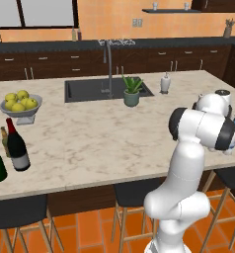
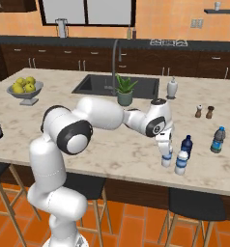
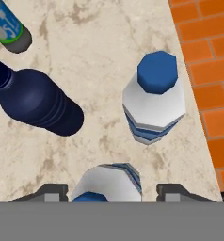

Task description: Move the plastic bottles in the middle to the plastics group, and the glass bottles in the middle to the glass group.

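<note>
The gripper (image 3: pixel 111 190) stood apart around a clear bottle (image 3: pixel 107 183) — dark blue bottle (image 3: pixel 38 103) beside, wine bottle (image 1: pixel 16 146) far off — nearly done.

Three small bottles (image 2: pixel 181 161) stand clustered near the counter's (image 2: pixel 112 149) front edge.

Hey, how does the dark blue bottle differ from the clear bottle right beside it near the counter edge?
The dark blue bottle is solid navy all over; the clear bottle is pale with a blue cap and a striped label band. The dark blue bottle stands farther in on the counter, the clear bottle nearer its front edge. Both are small, upright and close together, right beside the gripper.
</note>
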